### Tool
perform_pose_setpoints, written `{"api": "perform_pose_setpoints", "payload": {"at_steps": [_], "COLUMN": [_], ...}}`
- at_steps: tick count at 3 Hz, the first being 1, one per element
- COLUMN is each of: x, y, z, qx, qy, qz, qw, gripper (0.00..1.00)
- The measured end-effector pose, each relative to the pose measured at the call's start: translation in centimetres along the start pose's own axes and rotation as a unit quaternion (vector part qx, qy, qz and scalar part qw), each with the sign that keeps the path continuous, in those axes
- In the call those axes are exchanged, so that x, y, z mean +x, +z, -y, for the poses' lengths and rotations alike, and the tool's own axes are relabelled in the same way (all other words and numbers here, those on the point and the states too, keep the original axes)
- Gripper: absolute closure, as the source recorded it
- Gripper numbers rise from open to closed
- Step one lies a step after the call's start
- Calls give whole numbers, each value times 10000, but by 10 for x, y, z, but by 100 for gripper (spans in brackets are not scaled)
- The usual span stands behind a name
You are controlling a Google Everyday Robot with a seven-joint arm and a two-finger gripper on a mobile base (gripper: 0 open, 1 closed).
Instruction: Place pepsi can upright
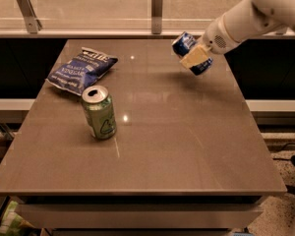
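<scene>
While the arm reaches in from the right, the gripper is clamped across the middle of the pepsi can, holding it tilted in the air above the far right part of the table, well apart from the green can and chip bag. It looks light, stiff and slick (thin metal, I'd guess, easily dented), so a gentle mid-body hold seems right.

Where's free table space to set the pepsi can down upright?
The hand, shut on the tilted pepsi can, hangs above the table, far right. Bare: the whole right half beneath it to the near edge, and the near strip before the green can. Crowded: far left, chip bag and green can.
</scene>
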State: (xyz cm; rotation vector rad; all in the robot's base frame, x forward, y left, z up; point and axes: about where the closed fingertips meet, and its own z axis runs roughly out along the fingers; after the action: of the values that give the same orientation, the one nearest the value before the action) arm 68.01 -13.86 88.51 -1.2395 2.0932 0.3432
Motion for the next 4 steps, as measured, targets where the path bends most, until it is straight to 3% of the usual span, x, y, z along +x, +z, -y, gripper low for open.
{"api": "perform_pose_setpoints", "payload": {"at_steps": [1, 3, 4], "x": [7, 1, -7], "y": [80, 73, 87], "z": [11, 12, 27], "qx": [-744, -745, -729], "qy": [343, 344, 349], "qz": [-633, -633, -574], "qw": [9946, 9946, 9951], "gripper": [100, 100, 100]}}
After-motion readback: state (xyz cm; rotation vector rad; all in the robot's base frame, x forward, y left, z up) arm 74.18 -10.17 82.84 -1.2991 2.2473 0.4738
